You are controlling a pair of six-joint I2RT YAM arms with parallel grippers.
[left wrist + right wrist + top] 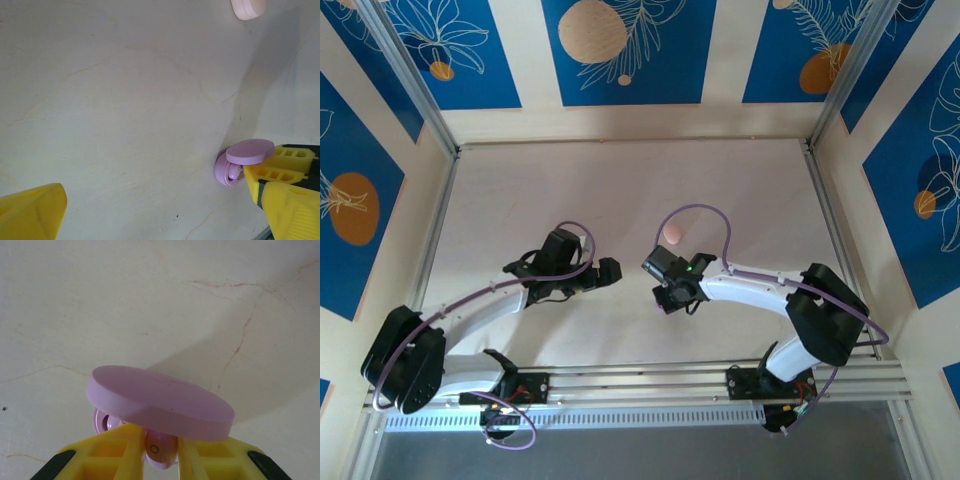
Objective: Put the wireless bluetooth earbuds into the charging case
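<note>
Two oval cases counted on the bench (620,180) — one purple, one pale pink. Near the middle, the purple case (223,172), with a bud at it between the yellow fingers (115,452) of the right hand (160,442), narrowly open. Over the open base, the lid (160,407), raised and tilted. Under it at left, one glossy purple bud (106,421) seated in the case; between the fingers a second purple bud with a small ring. Just left of the purple case, the left hand (160,200), spread wide and holding nothing. On the far side, apart from both hands, the pink case (673,234), seemingly shut and untouched.
</note>
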